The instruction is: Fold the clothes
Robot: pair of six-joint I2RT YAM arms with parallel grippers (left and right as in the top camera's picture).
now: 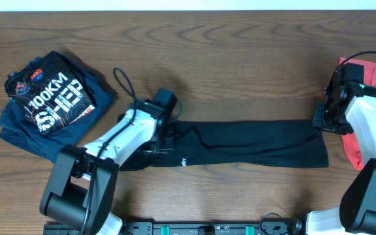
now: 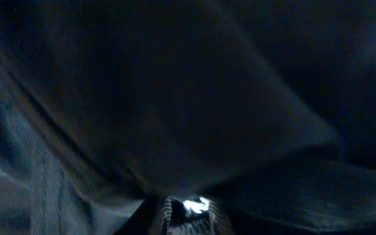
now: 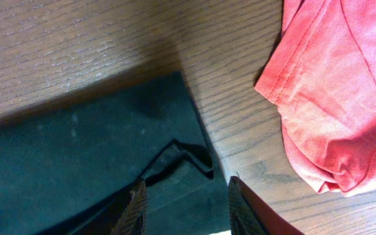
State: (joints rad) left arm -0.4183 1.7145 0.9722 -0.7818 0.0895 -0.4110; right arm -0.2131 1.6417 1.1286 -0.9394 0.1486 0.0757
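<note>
A black tee point(image 1: 253, 145) lies folded into a long, narrow band across the middle of the wooden counter point(image 1: 240, 59), running from 9 o'clock to 3 o'clock. The left gripper point(image 1: 165, 143) sits on the band's 9 o'clock end. Its wrist camera is filled with dark cloth, so I cannot tell whether the jaws are apart or closed. The right gripper point(image 1: 320, 123) is at the 3 o'clock end with its fingers point(image 3: 136, 205) standing apart. They straddle a turned-over corner of the black tee and clamp nothing. A crumpled red tee point(image 1: 371, 73) lies just beyond it at the 3 o'clock edge. A navy printed tee point(image 1: 47, 104) sits bunched at about 10 o'clock, well apart from the band.
</note>
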